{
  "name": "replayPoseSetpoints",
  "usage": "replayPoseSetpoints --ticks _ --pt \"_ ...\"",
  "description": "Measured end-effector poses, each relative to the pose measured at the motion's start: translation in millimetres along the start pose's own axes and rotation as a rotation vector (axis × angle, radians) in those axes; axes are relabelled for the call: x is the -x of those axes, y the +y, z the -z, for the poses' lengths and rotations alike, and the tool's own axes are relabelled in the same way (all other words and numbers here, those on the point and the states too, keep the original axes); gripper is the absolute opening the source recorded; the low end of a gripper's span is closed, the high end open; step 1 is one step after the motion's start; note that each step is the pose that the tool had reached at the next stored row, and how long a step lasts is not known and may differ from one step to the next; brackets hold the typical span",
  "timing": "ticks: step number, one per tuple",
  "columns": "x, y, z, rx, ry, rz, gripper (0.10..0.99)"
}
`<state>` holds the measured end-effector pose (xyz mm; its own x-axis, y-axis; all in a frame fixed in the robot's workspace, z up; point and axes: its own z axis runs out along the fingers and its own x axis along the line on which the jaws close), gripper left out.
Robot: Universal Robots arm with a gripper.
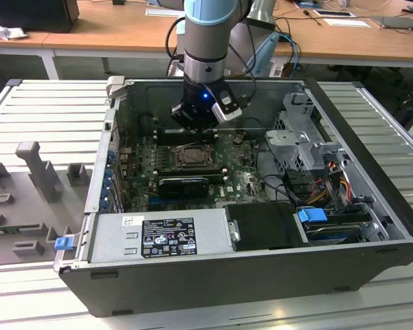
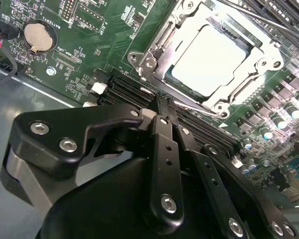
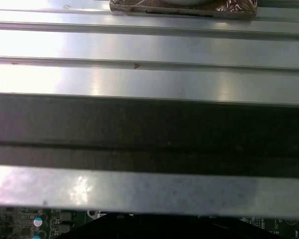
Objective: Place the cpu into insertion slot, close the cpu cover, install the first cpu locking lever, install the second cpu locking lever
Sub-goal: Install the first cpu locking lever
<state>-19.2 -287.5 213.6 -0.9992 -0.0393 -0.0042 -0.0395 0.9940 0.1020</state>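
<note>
In the second wrist view the cpu point(image 2: 209, 62) lies pale and square inside the insertion slot point(image 2: 139, 62), and the silver cpu cover point(image 2: 161, 42) lies down around it. A thin metal locking lever point(image 2: 199, 106) runs along the socket's edge nearest my fingers. My gripper point(image 2: 161, 102) is shut with nothing between its black fingers point(image 2: 164, 149), and its tips sit just off that edge, close to the lever's end. In the exterior view the gripper point(image 1: 198, 124) hangs over the far side of the insertion slot point(image 1: 192, 157) on the green board.
The open black computer case point(image 1: 371, 206) walls in the work. Long black card slots point(image 2: 129, 92) run beside the socket, and a coin battery point(image 2: 37, 36) sits further off. A drive cage point(image 1: 306, 130) with cables stands at the exterior view's right, and a power supply point(image 1: 165, 237) is in front.
</note>
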Motion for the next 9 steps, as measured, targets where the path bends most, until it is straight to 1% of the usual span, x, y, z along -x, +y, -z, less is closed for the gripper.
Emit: replayPoseSetpoints --ticks 4,9 --pt "2.9 -0.3 -2.5 0.0 0.001 0.009 0.106" --pt "3.5 -0.6 -6.6 0.0 0.0015 0.014 0.106"
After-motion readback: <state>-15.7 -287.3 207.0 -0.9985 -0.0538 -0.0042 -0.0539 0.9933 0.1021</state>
